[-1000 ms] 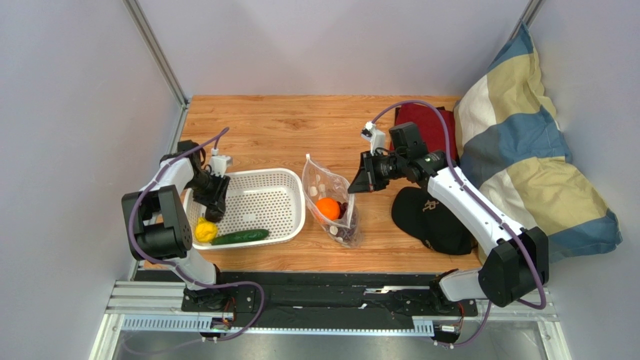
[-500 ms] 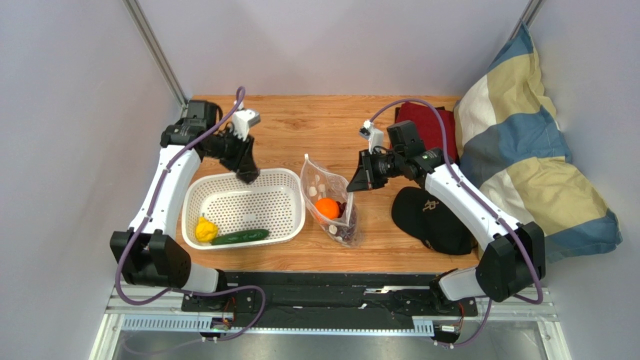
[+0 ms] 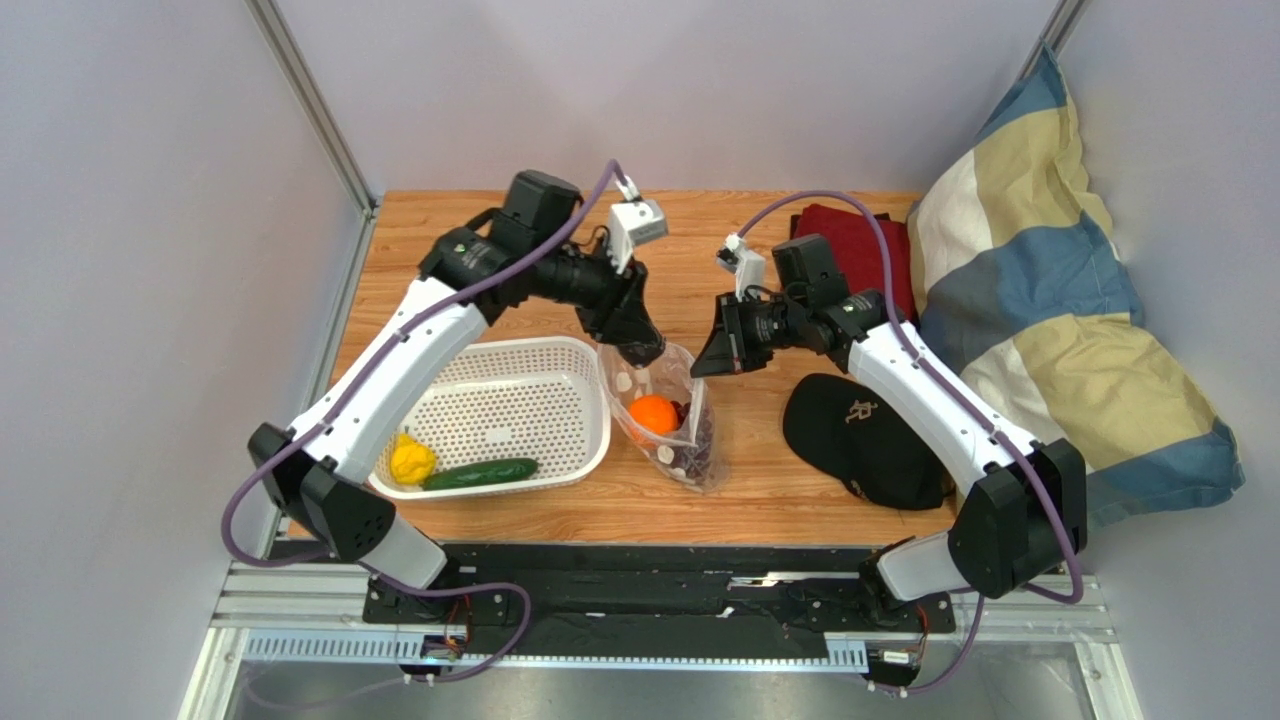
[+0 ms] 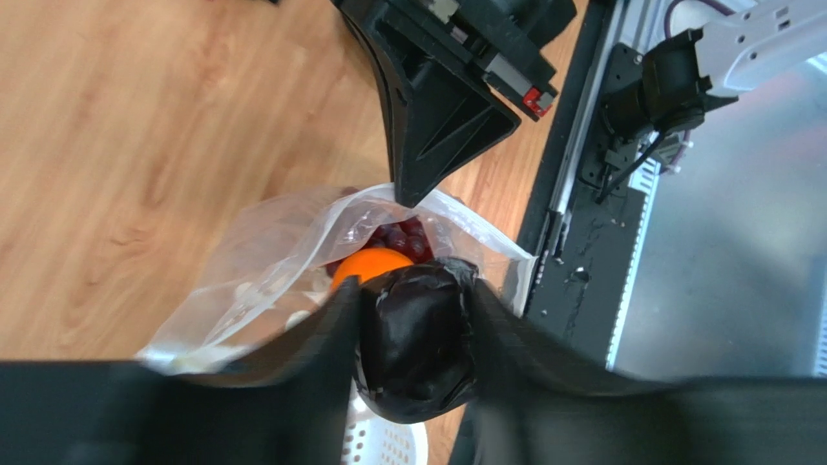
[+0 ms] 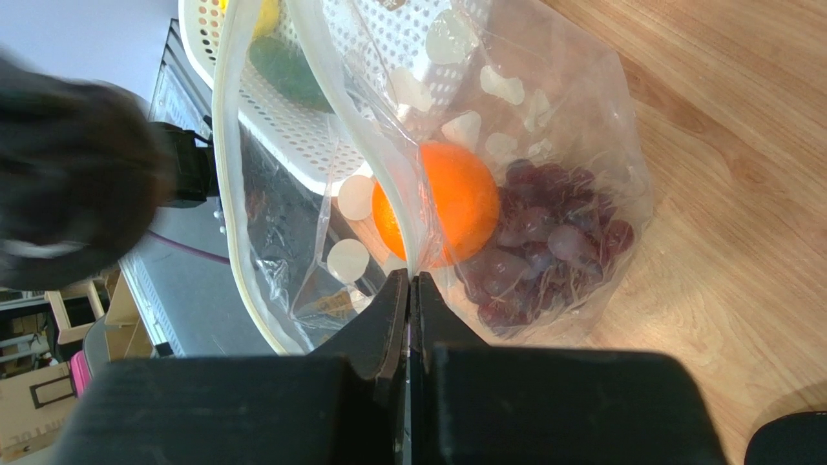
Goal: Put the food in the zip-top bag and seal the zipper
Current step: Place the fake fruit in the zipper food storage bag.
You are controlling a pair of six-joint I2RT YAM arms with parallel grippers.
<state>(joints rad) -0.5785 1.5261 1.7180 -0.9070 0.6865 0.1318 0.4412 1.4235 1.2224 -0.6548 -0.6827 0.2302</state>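
Observation:
My left gripper (image 3: 643,348) is shut on the dark purple round fruit (image 4: 419,334) and holds it just above the open mouth of the zip-top bag (image 3: 669,413). My right gripper (image 3: 703,365) is shut on the bag's mouth edge (image 5: 413,254) and holds it up and open. The orange (image 3: 654,416) and the dark red grape bunch (image 5: 544,242) lie inside the bag. The yellow bell pepper and the long green cucumber (image 3: 481,473) lie in the white basket (image 3: 579,360). The zipper strip (image 5: 225,194) curves along the open mouth.
A black cap (image 3: 864,435) lies right of the bag. A dark red cloth (image 3: 857,240) sits at the back right. A striped pillow (image 3: 1052,300) leans against the right wall. The metal rail (image 3: 676,578) runs along the table's near edge.
My left arm has swung from the basket's left side across to above the bag's mouth, carrying the purple fruit. My right gripper has stayed on the bag edge.

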